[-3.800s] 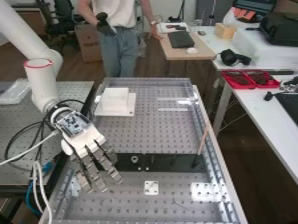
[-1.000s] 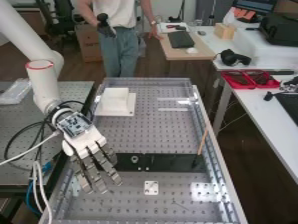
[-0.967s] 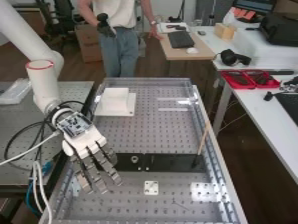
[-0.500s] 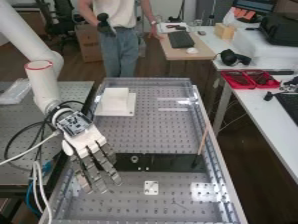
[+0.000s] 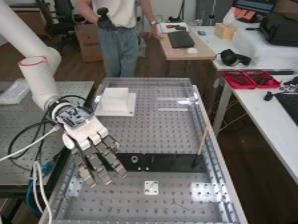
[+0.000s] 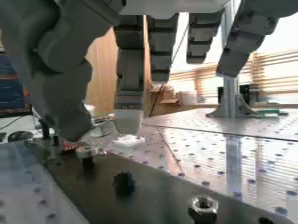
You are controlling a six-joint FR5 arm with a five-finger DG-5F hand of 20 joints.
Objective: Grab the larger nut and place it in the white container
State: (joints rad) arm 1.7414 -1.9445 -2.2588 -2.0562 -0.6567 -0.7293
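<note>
the hand (image 5: 85, 132) hangs open above the left part of the flat black bar (image 5: 174, 161) in the high view, its fingers loosely extended and the thumb (image 6: 66, 95) apart from them, with nothing held. the larger nut (image 6: 124, 183), shiny, stands on the bar, apart from the fingertips. the white container (image 5: 116, 97) sits farther up the perforated bench (image 5: 149, 132).

Matt black bar (image 6: 159, 192), shiny round metal part (image 6: 203, 202), smooth, plastic-looking white container (image 5: 114, 98), glossy metal bench (image 5: 149, 132).
</note>
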